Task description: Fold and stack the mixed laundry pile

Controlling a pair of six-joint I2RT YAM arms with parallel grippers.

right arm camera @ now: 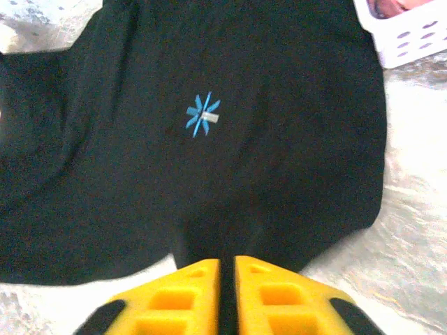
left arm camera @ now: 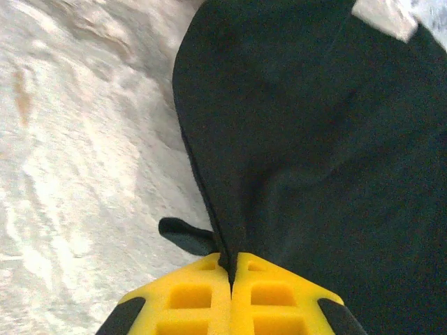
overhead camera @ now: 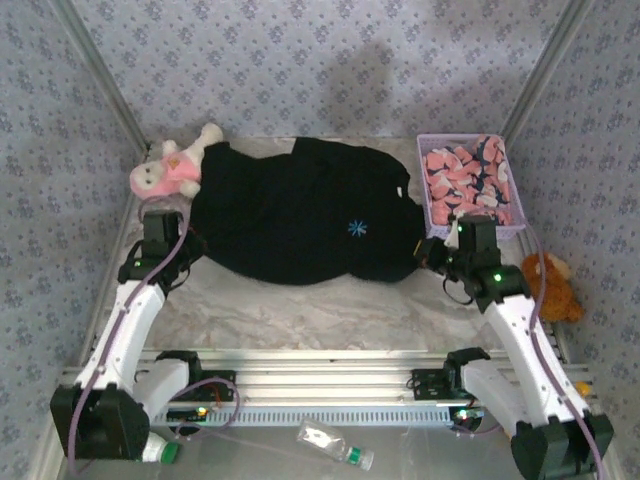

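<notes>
On table (overhead camera: 300, 310), you see black T-shirt (overhead camera: 300, 215) spread out. Your left hand (left arm camera: 231, 262) pinches its left edge; right hand (right arm camera: 227, 264) seems clamped on right hem. Pink garment (overhead camera: 468, 180) sits in basket (overhead camera: 424, 190).

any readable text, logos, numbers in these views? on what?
No legible words or numbers.
Black T-shirt: blue star-shaped emblem, a sign without letters.
White tag on the shirt: blurred, unreadable.
Clear bottle: too small to read.
</notes>
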